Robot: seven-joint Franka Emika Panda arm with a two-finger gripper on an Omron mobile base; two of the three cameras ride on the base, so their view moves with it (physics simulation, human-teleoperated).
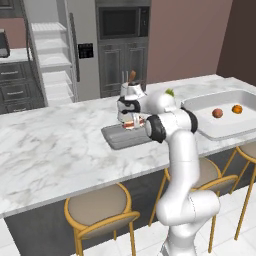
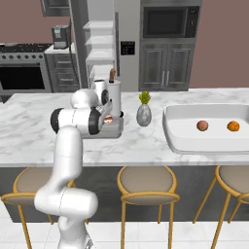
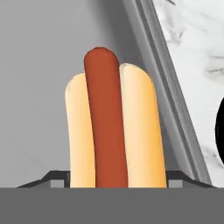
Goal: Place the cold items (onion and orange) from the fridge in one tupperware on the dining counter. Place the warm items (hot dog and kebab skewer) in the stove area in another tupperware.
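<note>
A hot dog (image 3: 111, 127), a red sausage in a pale bun, sits between the fingers of my gripper (image 3: 118, 178), which is shut on it. My gripper (image 1: 131, 122) holds the hot dog (image 1: 133, 124) just above the floor of a grey tupperware (image 1: 116, 138) on the marble dining counter. The same gripper (image 2: 108, 118) and grey tupperware (image 2: 111, 131) appear from the other side. Further right, a white tupperware (image 1: 220, 132) holds the onion (image 1: 217, 113) and the orange (image 1: 237, 108). The kebab skewer is out of view.
A white holder (image 2: 114, 95) with a brown handle stands right behind the grey tupperware. A small grey vase (image 2: 143, 115) with a green plant stands between the two containers. Stools (image 1: 100, 207) line the counter's near side. The fridge (image 1: 55, 55) stands open at the back.
</note>
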